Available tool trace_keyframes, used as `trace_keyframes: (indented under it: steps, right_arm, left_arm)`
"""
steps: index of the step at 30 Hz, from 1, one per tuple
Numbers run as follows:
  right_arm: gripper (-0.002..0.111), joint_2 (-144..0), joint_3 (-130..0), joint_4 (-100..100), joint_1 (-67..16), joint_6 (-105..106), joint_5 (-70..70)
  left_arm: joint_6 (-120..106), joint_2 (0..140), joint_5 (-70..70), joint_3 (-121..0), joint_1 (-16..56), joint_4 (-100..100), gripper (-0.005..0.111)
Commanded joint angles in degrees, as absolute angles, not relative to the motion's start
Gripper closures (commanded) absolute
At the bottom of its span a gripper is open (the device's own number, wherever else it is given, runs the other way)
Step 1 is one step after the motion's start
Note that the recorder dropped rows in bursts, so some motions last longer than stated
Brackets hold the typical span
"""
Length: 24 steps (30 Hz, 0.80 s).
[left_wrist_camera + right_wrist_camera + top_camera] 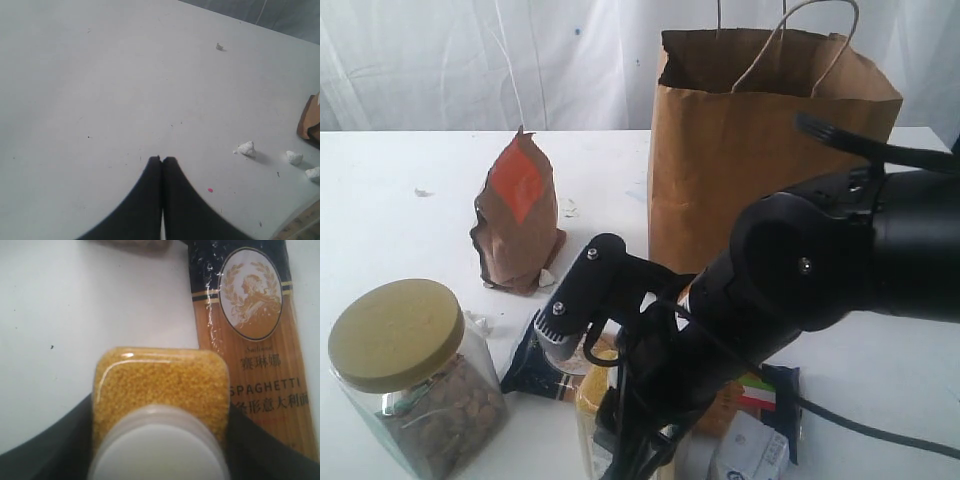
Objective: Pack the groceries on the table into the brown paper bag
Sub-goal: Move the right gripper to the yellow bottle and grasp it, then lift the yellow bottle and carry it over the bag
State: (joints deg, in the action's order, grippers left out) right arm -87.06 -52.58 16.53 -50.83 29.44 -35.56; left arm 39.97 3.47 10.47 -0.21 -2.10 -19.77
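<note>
My right gripper (160,402) is closing on the yellow-grain bottle (160,382), one finger on each side below its white cap (157,452). In the exterior view this gripper (620,432) reaches down at the front edge, with the bottle (588,395) partly hidden behind it. The spaghetti pack (252,340) lies flat right beside the bottle. The tall brown paper bag (750,150) stands open behind the arm. My left gripper (162,159) is shut and empty above the bare white table (100,75); it does not show in the exterior view.
The brown orange-labelled pouch (518,215) stands left of the bag. A clear jar (415,375) with an olive lid is at the front left. A small white carton (750,450) lies under the right arm. White crumbs (246,148) dot the table.
</note>
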Motion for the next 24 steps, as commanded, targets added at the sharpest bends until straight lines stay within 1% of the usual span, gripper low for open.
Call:
trace_keyframes:
  steps: [1,2,5,11,14,18,20,21,24]
  right_arm:
    - [0.072,-86.88,-52.77,13.32,-51.0,29.53,-40.03]
    - [0.077,-86.88,-52.77,12.49,-51.0,29.02,-40.29]
    - [0.085,-86.88,-52.77,11.5,-51.0,27.79,-39.83]
    - [0.095,-84.24,-53.23,11.78,-51.0,24.76,-37.67]
    - [0.098,-78.84,-55.42,10.75,-51.0,23.95,-37.39]
    - [0.098,-67.0,-58.04,-0.67,-50.79,19.73,-37.39]
    - [0.098,-59.32,-58.84,-11.76,-50.79,13.61,-39.43]
    - [0.098,-54.38,-58.82,-22.43,-50.79,8.35,-41.6]
    - [0.098,-46.55,-58.82,-37.53,-50.79,-4.88,-46.44]
  left_arm:
    - [40.15,3.14,10.22,0.0,-1.87,-19.72,0.107]
    - [40.15,3.14,10.22,0.0,-1.87,-19.72,0.107]
    - [40.15,3.14,10.22,0.0,-1.87,-19.72,0.107]
    - [40.03,3.14,10.22,0.0,-1.87,-19.72,0.107]
    - [40.03,3.14,10.22,0.0,-1.87,-19.72,0.107]
    - [40.03,3.14,10.22,0.0,-1.87,-19.72,0.107]
    - [40.03,3.14,10.22,0.0,-1.87,-19.72,0.107]
    - [40.03,3.14,10.22,0.0,-1.87,-19.72,0.107]
    - [40.03,3.14,10.22,0.0,-1.87,-19.72,0.107]
